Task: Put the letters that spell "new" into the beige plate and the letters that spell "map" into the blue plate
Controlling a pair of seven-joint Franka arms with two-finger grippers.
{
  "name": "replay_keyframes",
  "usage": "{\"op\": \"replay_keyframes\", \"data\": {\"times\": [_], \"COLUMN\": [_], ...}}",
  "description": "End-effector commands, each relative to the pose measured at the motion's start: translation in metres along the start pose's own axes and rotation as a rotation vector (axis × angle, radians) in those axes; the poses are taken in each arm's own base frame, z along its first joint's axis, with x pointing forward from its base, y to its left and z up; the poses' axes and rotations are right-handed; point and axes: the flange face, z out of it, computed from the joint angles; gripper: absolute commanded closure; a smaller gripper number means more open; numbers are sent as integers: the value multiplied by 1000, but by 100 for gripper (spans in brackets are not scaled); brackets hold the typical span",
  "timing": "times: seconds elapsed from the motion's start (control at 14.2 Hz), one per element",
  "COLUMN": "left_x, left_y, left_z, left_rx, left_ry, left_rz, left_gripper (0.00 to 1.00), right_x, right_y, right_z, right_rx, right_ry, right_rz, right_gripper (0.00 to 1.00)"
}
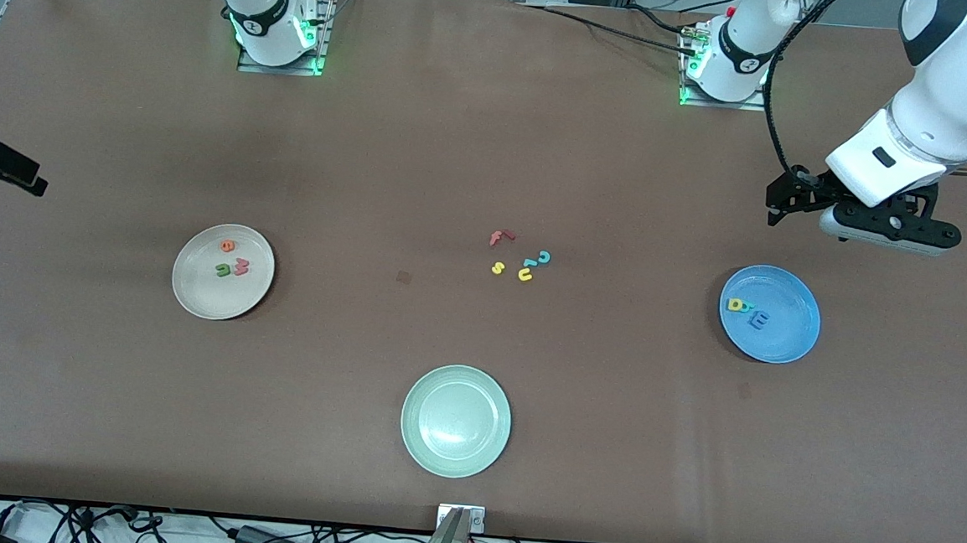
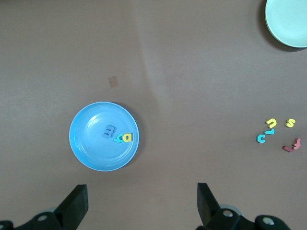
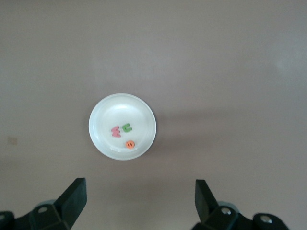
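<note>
The beige plate (image 1: 222, 271) holds n, e and w; the blue plate (image 1: 770, 314) holds m, a, p. At ten o'clock of the beige plate and twelve o'clock of the blue plate, the right gripper (image 3: 139, 199) and left gripper (image 2: 142, 203) hover wide and empty.

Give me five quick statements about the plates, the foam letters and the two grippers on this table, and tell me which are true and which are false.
1. The beige plate holds three letters: the orange e, the green n and the pink-red w. True.
2. The blue plate holds nothing. False: the blue m, yellow a and teal p lie in it.
3. The mint-green plate holds the yellow s. False: nothing lies in it; the yellow s lies on the table with the red f, yellow u and teal c.
4. The left gripper is open and holds nothing. True.
5. The right gripper grips the w. False: it is open, up over the table.
</note>
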Motion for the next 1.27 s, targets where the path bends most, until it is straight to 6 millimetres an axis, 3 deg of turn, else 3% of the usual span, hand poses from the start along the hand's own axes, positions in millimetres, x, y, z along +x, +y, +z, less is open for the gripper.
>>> {"op": "replay_keyframes", "data": {"times": [0.0,1.2], "left_x": [-3,-2], "left_y": [-1,-1], "left_z": [-8,-8], "left_rx": [5,5], "left_ry": [1,1], "left_rz": [9,9], "left_gripper": [0,0], "right_x": [-38,-41], "right_y": [5,7], "right_z": [0,8], "right_rx": [-3,-10], "right_ry": [11,6], "right_rz": [-17,-33], "right_gripper": [0,0]}}
